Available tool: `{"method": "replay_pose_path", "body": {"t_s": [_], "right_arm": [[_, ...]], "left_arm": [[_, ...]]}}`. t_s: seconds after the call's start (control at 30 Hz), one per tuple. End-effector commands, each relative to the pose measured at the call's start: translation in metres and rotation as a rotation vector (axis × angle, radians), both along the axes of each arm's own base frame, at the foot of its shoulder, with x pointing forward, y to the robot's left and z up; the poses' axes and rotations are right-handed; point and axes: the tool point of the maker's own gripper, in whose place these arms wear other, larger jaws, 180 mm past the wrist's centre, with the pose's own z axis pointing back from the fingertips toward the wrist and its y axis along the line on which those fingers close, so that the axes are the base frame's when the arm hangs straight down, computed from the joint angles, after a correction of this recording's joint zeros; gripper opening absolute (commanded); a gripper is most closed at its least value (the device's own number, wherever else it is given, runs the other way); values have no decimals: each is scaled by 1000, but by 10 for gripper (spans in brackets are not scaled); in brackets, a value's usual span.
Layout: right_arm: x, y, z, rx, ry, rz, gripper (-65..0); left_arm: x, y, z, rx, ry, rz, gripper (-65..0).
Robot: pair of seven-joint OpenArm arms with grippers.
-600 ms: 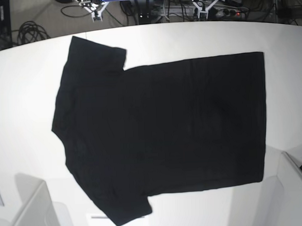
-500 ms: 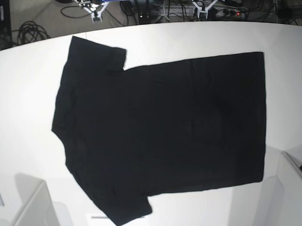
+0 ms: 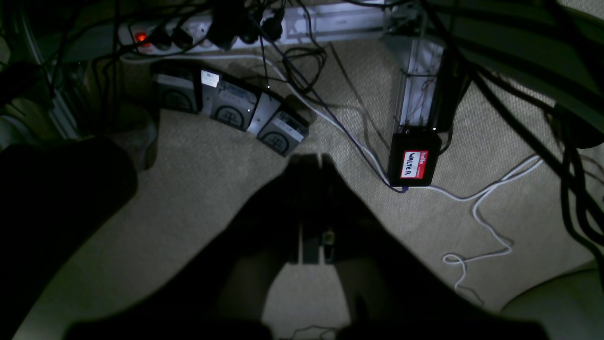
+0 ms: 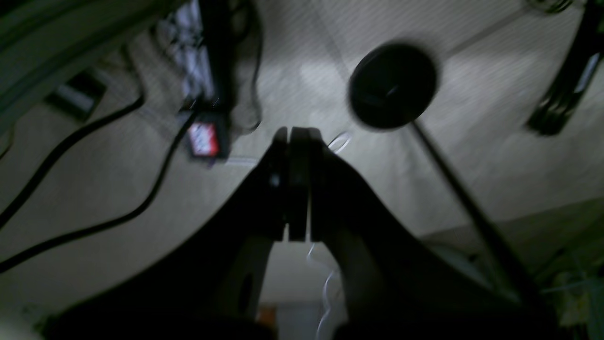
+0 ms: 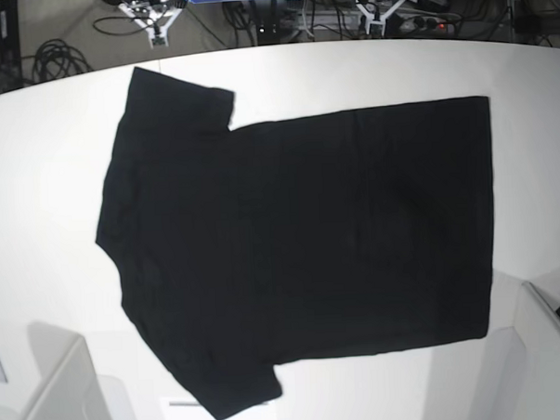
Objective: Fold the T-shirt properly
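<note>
t-shirt (image 5: 300, 246): spread flat, plain black side up, centre of the white worktop (image 5: 46, 183), sleeves at frame left
right gripper (image 4: 297, 137): jaws together, empty, over carpet
left gripper (image 3: 311, 163): jaws together, empty, near cables (image 3: 476, 208)

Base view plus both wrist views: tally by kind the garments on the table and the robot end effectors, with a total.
T-shirt, black, spread flat on the white table: 1
End effectors, both shut and empty, left end effector, right end effector: 2
Total: 3
</note>
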Motion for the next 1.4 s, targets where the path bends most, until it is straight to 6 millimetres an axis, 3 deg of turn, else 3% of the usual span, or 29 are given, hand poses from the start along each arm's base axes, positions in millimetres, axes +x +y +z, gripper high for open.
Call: {"method": "replay_pose_path", "body": {"t_s": [0.0,0.23,0.67,0.8,0.97,1.07,1.37], "right_arm": [[-10,-6,1,-13,12,-3,-650],[-21,-10,2,-19,28,-1,-650],[-22,-8,2,-16,30,2,-650],[-33,-9,3,-17,43,3,-650],[-37,-12,11,-20,-21,14,-650],[-48,-10,21,-16,-50,25,-650],[-80,-6,40,-8,-66,39,-650]], "left_arm": [[-9,6,1,13,11,-3,-650],[-5,4,5,9,-39,-21,-650],[-18,6,6,12,-12,-5,-650],[-30,13,9,21,-18,-27,-650],[-36,15,19,17,-118,-56,-650],[-45,28,27,33,-131,-67,-650],[-59,30,61,26,-220,-106,-650]]}}
